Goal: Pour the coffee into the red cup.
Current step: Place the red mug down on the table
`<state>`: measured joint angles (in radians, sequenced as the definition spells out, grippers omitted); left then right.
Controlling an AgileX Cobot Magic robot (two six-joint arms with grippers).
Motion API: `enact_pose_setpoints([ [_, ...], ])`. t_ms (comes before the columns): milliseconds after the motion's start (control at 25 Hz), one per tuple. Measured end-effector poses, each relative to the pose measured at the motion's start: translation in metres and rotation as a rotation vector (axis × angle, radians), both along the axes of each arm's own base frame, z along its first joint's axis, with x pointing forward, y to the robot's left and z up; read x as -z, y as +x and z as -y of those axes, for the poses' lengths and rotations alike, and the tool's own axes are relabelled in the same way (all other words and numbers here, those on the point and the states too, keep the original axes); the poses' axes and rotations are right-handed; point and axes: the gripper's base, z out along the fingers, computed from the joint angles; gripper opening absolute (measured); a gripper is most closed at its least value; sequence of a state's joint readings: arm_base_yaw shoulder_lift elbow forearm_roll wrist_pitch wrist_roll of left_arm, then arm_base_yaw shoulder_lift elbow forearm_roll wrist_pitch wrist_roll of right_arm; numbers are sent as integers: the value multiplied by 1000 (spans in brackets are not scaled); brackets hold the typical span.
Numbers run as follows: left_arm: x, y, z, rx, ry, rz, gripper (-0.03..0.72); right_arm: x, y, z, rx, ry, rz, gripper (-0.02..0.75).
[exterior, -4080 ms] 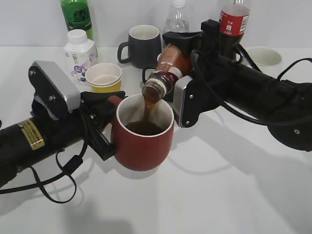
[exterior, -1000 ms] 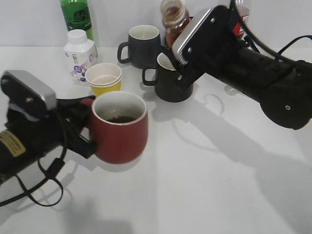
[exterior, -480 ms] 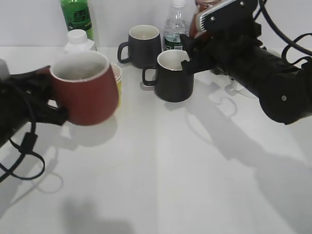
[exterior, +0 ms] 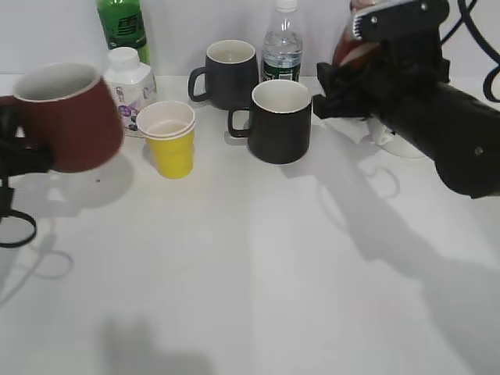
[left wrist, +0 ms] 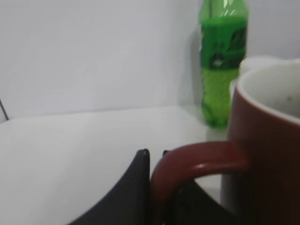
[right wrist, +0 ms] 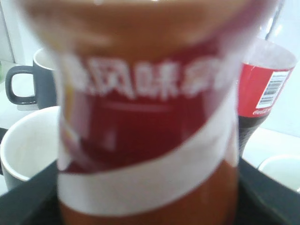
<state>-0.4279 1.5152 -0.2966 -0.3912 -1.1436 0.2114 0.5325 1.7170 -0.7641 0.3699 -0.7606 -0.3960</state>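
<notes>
Left hand grips the red cup by its handle, lifted off the surface at far left; right hand is clamped around the coffee, beside a black mug

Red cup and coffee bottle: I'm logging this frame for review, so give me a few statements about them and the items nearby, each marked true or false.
1. The left end effector holds the red cup by its handle. True.
2. The red cup stands on the table. False: it is lifted off the surface and tilted, at the left edge of the exterior view.
3. The coffee bottle is in the right end effector. True.
4. The yellow paper cup lies on its side. False: it stands upright.
5. The green bottle stands to the right of the two black mugs. False: it stands at the back left.
</notes>
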Motion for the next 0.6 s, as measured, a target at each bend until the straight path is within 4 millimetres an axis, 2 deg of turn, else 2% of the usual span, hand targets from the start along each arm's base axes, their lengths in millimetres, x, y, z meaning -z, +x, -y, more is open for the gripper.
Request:
enact_pose_setpoints([
  [160,7,6,-15,-70,13,-26,48,7,-4,5,31,8,-34,502],
  [280,17,12,-20,-88,32,-62,48,8,-4,6,36,9,-40,502],
  [600,40,48,-11,-83,60,-113,48,9,-5,6,35,0,-40,502],
])
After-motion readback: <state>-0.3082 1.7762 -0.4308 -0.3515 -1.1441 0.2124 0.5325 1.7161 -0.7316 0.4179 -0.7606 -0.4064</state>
